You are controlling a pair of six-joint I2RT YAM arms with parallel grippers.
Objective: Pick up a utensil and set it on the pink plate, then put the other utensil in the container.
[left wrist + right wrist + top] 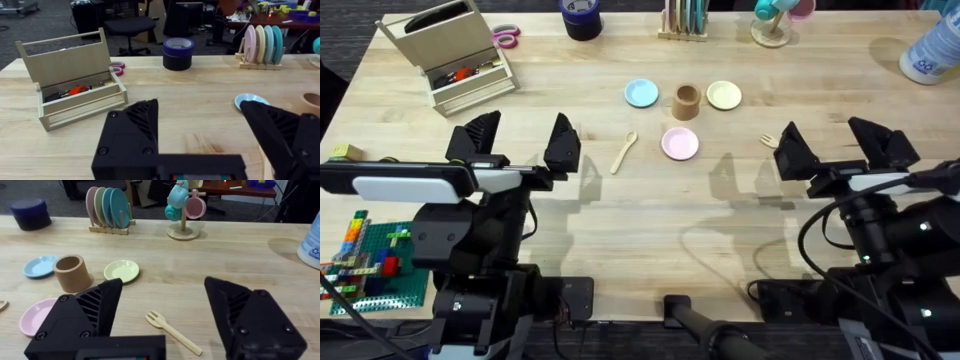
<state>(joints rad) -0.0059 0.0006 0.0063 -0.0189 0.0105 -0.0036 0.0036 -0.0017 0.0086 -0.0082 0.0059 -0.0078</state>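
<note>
Light wooden worktop (650, 220) fills the overhead frame, with both arms based at its bottom edge.

Left end effector (515, 145) sits at centre left of the overhead frame. Its two black fingers are spread wide and hold nothing. Right end effector (835, 150) sits at centre right, fingers likewise spread wide and empty.

Wooden spoon (624, 152) lies flat on the worktop just left of centre, bowl toward the top of the frame, near the left end effector but apart from it. Pink plate (680, 143) lies just right of the spoon, not touching it, and carries nothing. Wooden fork (767, 140) lies right of the pink plate, close beside the right end effector's left finger; in the right wrist view the fork (172, 331) lies between the two fingers on the worktop.

Brown wooden cup (687, 100) stands upright above the pink plate, between a light blue plate (641, 93) on its left and a pale yellow plate (724, 95) on its right.

Beige wooden box (450, 55) with a raised lid stands at upper left. A dark tape roll (581, 17) sits at top centre.
</note>
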